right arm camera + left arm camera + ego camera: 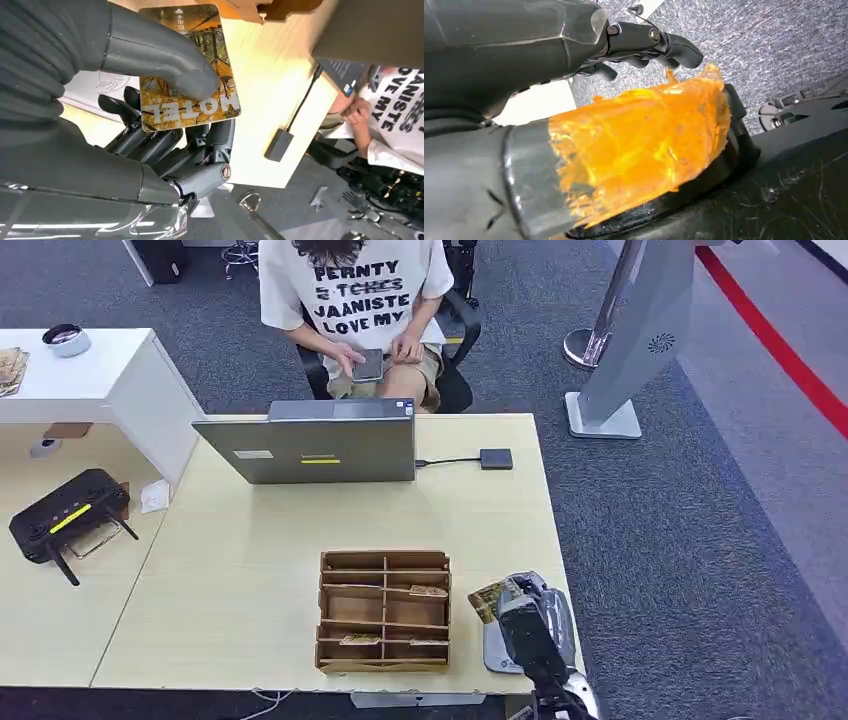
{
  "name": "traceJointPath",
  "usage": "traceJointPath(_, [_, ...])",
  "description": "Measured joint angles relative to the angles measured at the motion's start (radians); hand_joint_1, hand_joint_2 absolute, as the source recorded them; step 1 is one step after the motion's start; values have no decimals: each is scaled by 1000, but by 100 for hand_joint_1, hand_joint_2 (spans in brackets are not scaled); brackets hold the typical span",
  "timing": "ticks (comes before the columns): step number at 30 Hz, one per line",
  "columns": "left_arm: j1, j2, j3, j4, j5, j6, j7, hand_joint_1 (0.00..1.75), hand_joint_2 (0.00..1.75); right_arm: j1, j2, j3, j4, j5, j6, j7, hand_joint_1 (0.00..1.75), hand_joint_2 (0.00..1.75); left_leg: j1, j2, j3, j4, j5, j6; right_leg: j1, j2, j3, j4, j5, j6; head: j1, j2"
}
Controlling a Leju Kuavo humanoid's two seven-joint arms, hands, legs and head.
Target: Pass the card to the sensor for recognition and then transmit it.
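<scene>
the right hand (528,615) is reaching in over the near right corner of the table (480,520), just right of the wooden organizer (384,611). it is pinching a card (490,599) between the thumb (160,55) on top and the fingers (165,145) underneath. in the right wrist view the card (190,70) is showing an autumn forest print with the word "hotel" along one edge, and the grip is looking firm, with the thumb pressing on the printed face. the card is sitting above a grey flat pad (494,652) lying on the table under the hand; whether card and pad are touching i cannot tell.

the organizer is holding a few more cards (428,591) in its compartments, one in a middle right slot and others in the near row.

in the left wrist view the left hand (644,47) is hanging over grey carpet, its dark fingers (679,50) curling loosely with nothing in them, and orange tape (639,145) is wrapping the thumb.

on the far side of the table an open laptop (310,445) is standing, with a cable running right to a small black box (496,458). beyond it a person (355,300) in a white printed shirt is sitting and holding a phone (368,365). on the left table a black router (68,515) is lying.
</scene>
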Motion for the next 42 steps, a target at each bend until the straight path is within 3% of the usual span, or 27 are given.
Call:
traceJointPath(19, [1,-3,10,0,8,3,0,0,0,19,-1,-43,23,207,5,74,175,175,0,0,0,0,0,0,0,0,0,0,0,0,0,0])
traceJointPath(42, [1,-5,22,0,4,3,0,0,0,16,-18,-55,109,346,-2,141,175,175,0,0,0,0,0,0,0,0,0,0,0,0,0,0])
